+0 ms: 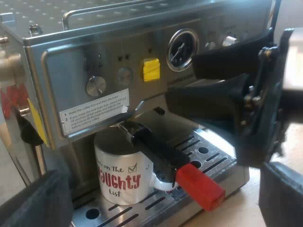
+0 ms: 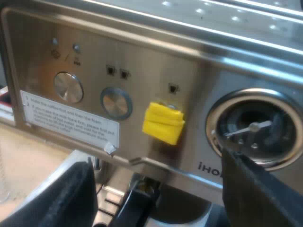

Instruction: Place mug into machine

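Left jaws: the left gripper (image 1: 163, 191) is spread wide, pinching nothing.
Ahead of the left jaws: a white ceramic mug (image 1: 118, 175) with red lettering stands upright on the slotted steel drip tray (image 1: 210, 153), clear of both fingers.
Over the mug: a metal holder (image 1: 156, 151) with a dark, red-ended handle, locked into the machine's front.
Right jaws: the right gripper (image 2: 154, 165) is spread and empty.
Beyond the right jaws: a yellow taped button (image 2: 163, 122) and a round pressure gauge (image 2: 253, 127).
Farthest: the brushed-steel espresso machine (image 1: 94, 56).

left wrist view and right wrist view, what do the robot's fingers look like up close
The matte black left fingers are broad with rounded tops and no markings. The black right fingers match them: plain and dark, one with a straighter, wedge-like edge. Seen from the left wrist view, they look long and taper toward the tips.
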Robot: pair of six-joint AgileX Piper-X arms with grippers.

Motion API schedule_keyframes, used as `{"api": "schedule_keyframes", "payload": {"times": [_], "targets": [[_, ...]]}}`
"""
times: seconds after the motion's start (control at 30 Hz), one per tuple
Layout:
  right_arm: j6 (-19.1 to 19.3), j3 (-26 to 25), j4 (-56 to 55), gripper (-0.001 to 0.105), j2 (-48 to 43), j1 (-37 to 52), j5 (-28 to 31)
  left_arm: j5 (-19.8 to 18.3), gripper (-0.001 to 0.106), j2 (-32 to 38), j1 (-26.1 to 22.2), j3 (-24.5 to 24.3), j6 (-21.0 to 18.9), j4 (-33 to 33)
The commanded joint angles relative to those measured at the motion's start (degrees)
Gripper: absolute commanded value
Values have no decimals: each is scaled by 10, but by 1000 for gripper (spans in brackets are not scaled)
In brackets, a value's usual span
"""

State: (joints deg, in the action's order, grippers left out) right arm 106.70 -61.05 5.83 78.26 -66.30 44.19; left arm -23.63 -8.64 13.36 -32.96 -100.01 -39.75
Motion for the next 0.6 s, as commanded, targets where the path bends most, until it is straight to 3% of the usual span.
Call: {"api": "schedule_keyframes", "payload": {"times": [0.03,0.1,0.33,0.4,0.6], "targets": [[0,-7,-41,60,-35,0,-20,23,81,0,0,-3,-23,21],[0,-8,-86,60,-68,0,-25,23,81,0,0,-6,-49,43],[3,-8,-216,60,-176,0,-25,34,81,-18,0,-58,-56,51],[3,-8,-265,61,-230,1,-12,77,81,-49,0,-86,-65,49],[-2,-8,-341,61,-324,64,-26,127,81,-150,0,-154,-65,48]]}}
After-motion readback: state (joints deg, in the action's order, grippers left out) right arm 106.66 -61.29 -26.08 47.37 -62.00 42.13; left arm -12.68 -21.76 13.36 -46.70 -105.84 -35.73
